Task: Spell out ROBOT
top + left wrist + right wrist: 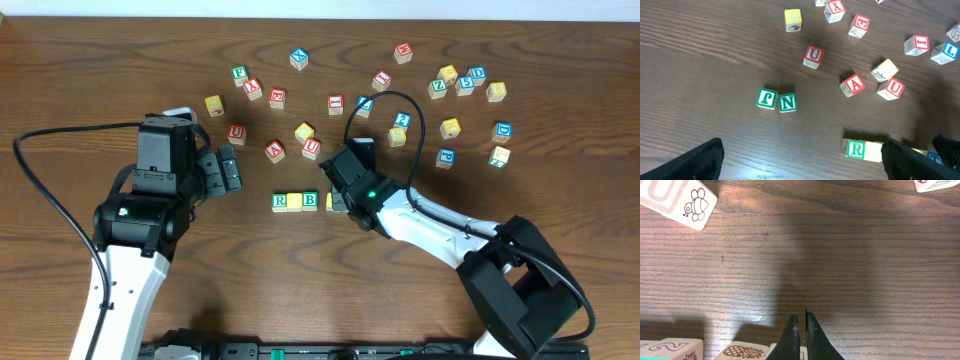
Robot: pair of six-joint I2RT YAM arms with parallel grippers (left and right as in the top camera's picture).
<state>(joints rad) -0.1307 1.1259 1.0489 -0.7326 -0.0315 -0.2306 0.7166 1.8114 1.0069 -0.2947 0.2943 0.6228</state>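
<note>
R cube [280,202], yellow cube [295,201] and B cube [309,201] are ranged touching. Left gripper [230,168] jaws are spread wide, right gripper [801,324] jaws are closed; nothing is held.

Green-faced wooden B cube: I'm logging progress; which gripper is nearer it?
Right. The right gripper sits close to the right of the green-faced wooden B cube; the left gripper hangs farther, to its upper left, seen from overhead.

R cube [280,201], middle cube [295,201] and B cube [310,201] touching in a row on the surface [100,60], right claw [334,199] just right of the row, left claw [231,169] to its left, loose cubes [311,148] scattered behind.
</note>
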